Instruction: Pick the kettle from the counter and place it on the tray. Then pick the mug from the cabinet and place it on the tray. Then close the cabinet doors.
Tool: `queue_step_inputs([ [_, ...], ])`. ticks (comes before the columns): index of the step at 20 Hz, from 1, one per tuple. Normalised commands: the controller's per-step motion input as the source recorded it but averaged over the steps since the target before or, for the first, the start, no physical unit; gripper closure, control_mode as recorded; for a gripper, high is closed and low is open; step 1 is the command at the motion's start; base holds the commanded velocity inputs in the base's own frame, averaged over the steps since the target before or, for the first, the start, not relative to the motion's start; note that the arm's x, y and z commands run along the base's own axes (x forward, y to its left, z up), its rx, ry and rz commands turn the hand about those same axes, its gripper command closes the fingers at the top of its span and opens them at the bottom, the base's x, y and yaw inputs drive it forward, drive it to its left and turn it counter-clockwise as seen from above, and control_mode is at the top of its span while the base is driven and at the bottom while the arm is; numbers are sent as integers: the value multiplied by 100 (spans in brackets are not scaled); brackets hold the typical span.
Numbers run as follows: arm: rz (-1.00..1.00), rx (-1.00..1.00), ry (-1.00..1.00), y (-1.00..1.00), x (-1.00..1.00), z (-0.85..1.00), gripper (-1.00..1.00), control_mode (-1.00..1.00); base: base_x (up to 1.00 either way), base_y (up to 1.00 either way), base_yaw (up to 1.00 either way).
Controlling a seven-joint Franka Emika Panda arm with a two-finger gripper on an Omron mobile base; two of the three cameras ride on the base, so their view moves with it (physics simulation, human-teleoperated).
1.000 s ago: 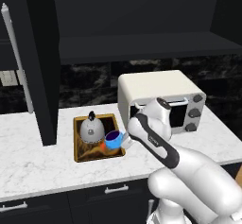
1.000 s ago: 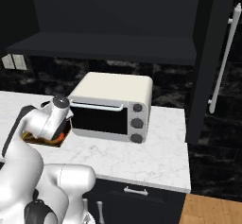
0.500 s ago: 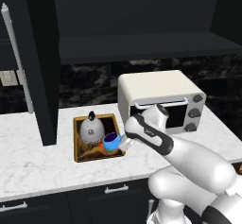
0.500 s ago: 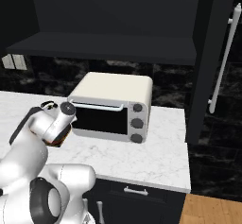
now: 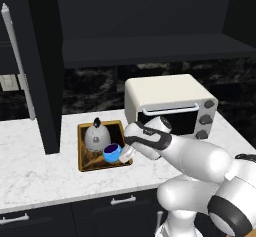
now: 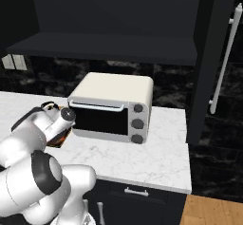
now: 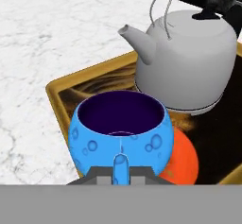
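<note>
- The cabinet (image 5: 150,26) overhead stands open, its dark shelf running wide across both base views; one of the cabinet doors (image 5: 42,66) hangs swung out at the left of the left base view with its silver bar handle, and another door (image 6: 213,62) shows at the right of the right base view.
- The counter (image 5: 35,171) of white marble carries a cream toaster oven (image 6: 111,107), which the right base view shows front-on with its three knobs; the left base view shows it from its other side, behind the arm.
- The white arm bends low over the counter from the robot's body, forearm reaching toward the tray — in the right base view its own bulk hides nearly all of the tray and everything on it.
- The tray (image 5: 82,158) lies flat on the counter left of the oven; the hand view shows its golden rim, swirly dark centre and an orange-red blob.
- The kettle (image 7: 189,62) stands upright on the tray, spout pointing left in the hand view, its top cut off by the frame edge.
- The mug (image 7: 120,133) sits upright in the tray, just in front of the kettle, over part of the blob.
- The gripper (image 5: 127,153) is drawn narrow around the mug's handle, the fingertips themselves mostly hidden below the mug.
</note>
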Motion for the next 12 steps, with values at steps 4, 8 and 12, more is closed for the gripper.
queue_step_inputs([
  [4, 0, 7, 0, 6, 24, -27, 100, -100, 0, 0, 0],
  [8, 0, 7, 0, 7, 25, -22, 100, -100, 0, 0, 0],
  [12, -1, 3, 1, 3, 27, -13, 100, -100, 0, 0, 0],
])
